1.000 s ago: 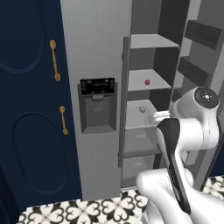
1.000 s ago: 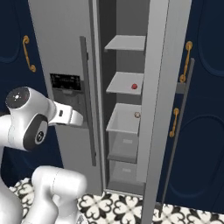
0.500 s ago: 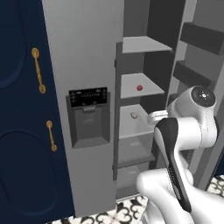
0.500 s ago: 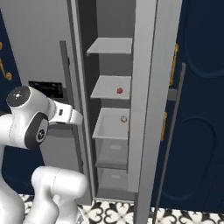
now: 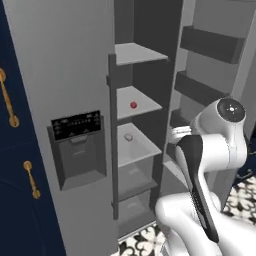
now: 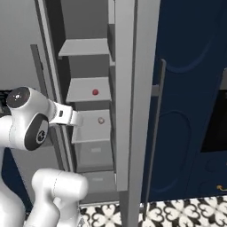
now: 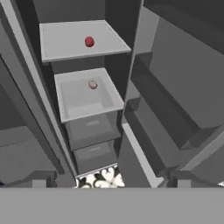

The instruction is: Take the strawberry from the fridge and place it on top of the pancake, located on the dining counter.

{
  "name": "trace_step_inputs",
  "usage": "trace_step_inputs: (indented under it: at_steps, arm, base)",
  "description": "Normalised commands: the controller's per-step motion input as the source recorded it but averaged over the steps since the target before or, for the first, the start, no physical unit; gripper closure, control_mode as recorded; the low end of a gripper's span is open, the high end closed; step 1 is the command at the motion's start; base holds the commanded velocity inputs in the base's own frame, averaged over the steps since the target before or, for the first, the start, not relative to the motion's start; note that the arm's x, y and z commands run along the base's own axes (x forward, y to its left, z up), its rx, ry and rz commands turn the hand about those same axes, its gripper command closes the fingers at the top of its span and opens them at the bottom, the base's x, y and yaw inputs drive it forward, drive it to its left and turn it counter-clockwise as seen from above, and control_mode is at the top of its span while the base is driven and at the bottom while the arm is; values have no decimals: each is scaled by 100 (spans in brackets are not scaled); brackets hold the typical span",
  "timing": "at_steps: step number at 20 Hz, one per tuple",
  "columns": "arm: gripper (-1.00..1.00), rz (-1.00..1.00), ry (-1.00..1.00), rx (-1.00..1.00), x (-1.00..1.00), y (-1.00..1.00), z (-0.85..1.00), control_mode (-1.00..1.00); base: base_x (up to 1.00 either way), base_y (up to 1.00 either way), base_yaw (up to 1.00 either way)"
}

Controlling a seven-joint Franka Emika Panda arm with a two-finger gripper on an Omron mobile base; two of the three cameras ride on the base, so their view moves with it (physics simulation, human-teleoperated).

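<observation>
Two small items sat on the open shelves of the fridge (image 5: 65, 75): the red strawberry (image 5: 133, 105) on the upper of the two occupied shelves, and the other (image 5: 128, 137), pale tan-pink with a darker spot, on the tray-like shelf (image 5: 142, 150) just below it. In the right base view the same pair showed, the strawberry above and the pale item below. From the hand view the pale item lay toward the far part of its shelf, with the strawberry on the shelf above it.

The fridge's right-hand door stood swung open, its inner door racks (image 5: 207, 45) visible at the right of the left base view. The left door stayed closed, carrying the black control panel (image 5: 76, 125) and the recessed dispenser (image 5: 80, 162) beneath it, with a dark vertical handle (image 5: 114, 135) along its edge. Below the pale item's shelf were two grey drawers (image 7: 91, 129), and patterned floor tiles (image 7: 103, 178) showed at the fridge's foot.

The gripper (image 7: 109, 183) hung in front of the open compartment, well apart from the strawberry, its jaws spread wide with nothing between them. Two grey fingertips (image 7: 39, 181) showed at the low left and low right of the hand view. Navy cabinets with gold handles (image 5: 7, 100) flanked the fridge on the left.
</observation>
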Motion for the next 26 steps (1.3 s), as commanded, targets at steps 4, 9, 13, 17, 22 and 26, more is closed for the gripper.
trace_step_inputs:
  at_steps: [4, 9, 13, 17, 22, 26]
  arm:
    - [-100, 0, 0, 0, 0, 0, 0, 100]
    - [-100, 0, 0, 0, 0, 0, 0, 100]
    - [-100, 0, 0, 0, 0, 0, 0, 100]
    - [-100, 0, 0, 0, 0, 0, 0, 100]
    - [-100, 0, 0, 0, 0, 0, 0, 100]
    - [-100, 0, 0, 0, 0, 0, 0, 100]
  base:
    - [22, 38, -32]
    - [29, 65, -19]
    - [64, 12, -10]
    - [56, 8, -9]
    - [49, -8, -1]
    - [50, -18, 2]
